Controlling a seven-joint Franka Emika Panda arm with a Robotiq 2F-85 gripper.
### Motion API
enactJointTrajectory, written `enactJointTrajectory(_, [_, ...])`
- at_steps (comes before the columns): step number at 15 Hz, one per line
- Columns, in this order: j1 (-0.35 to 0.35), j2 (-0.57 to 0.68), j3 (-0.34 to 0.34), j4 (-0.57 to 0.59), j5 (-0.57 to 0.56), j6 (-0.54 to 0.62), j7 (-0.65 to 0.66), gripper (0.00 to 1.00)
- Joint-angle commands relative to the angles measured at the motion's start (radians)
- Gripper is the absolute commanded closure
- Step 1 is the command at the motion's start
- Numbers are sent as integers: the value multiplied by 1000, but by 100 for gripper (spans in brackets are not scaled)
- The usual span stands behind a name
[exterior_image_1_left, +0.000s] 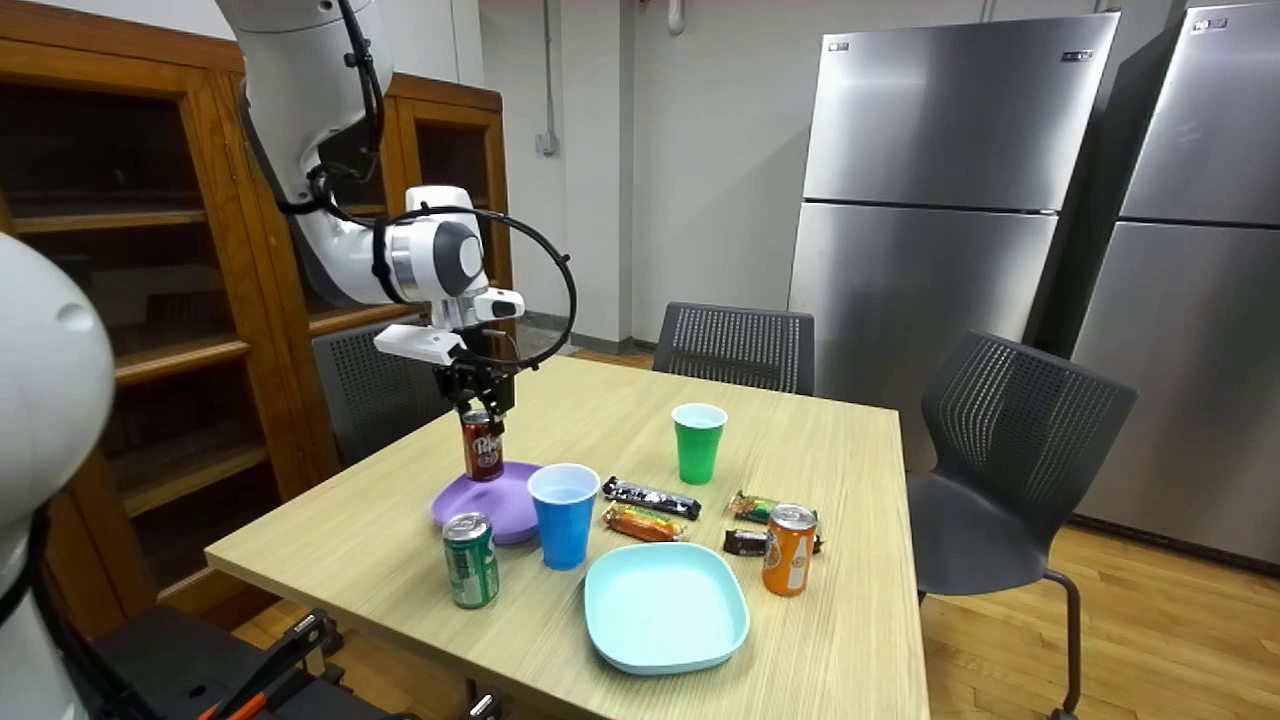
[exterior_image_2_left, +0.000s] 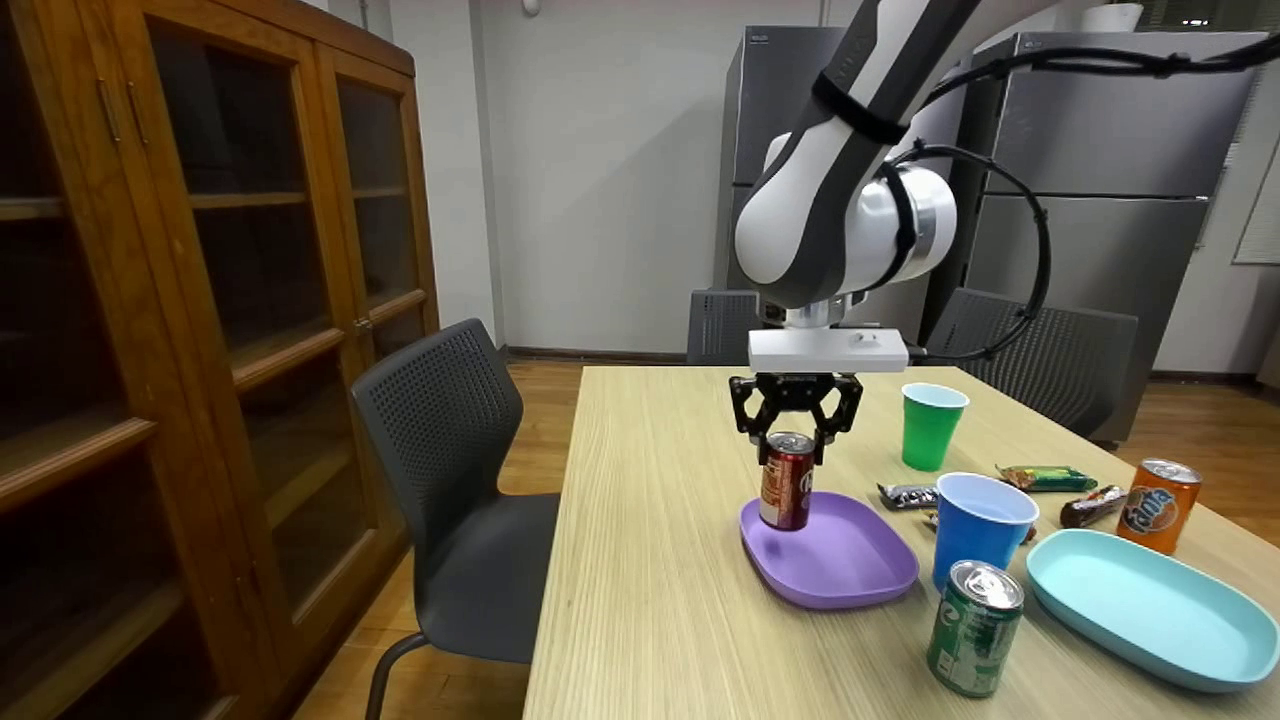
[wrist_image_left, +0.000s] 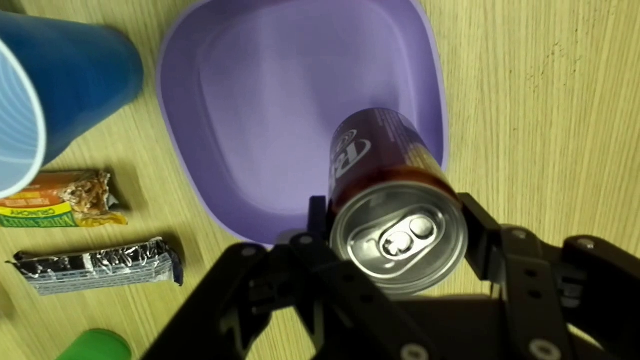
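A dark red soda can (exterior_image_2_left: 788, 490) stands upright between the fingers of my gripper (exterior_image_2_left: 791, 450), which is shut on its upper part. In the wrist view the can (wrist_image_left: 375, 145) shows its silver lid and pull tab, with a black finger pad (wrist_image_left: 318, 215) against one side and the opposite one on the other. Under it lies a purple plate (exterior_image_2_left: 850, 570); the can's base is over the plate's inner area near one edge. Whether the base touches the plate I cannot tell. In an exterior view the purple plate (exterior_image_1_left: 510, 505) is partly hidden behind the blue cup.
Close to the plate stand a blue cup (exterior_image_1_left: 565, 525) and a green can (exterior_image_1_left: 470, 562). Farther off are a teal plate (exterior_image_1_left: 665, 608), an orange can (exterior_image_1_left: 789, 552), a green cup (exterior_image_1_left: 698, 445) and several wrapped bars, including a black one (exterior_image_1_left: 652, 498). Chairs surround the table.
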Motion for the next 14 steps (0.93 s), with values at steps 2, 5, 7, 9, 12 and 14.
enactJointTrajectory(2, [22,17,-17,14,-22,2,53,62])
enactJointTrajectory(5, [28,42,-24,31,-20,2,70,62])
enactJointTrajectory(7, [29,57,-28,44,-14,5,82,62])
enactJointTrajectory(9, [30,71,-31,61,-10,2,91,62])
enactJointTrajectory(12, [34,83,-37,79,-10,-8,103,12])
enactJointTrajectory(14, [34,77,-37,82,-10,-10,103,6])
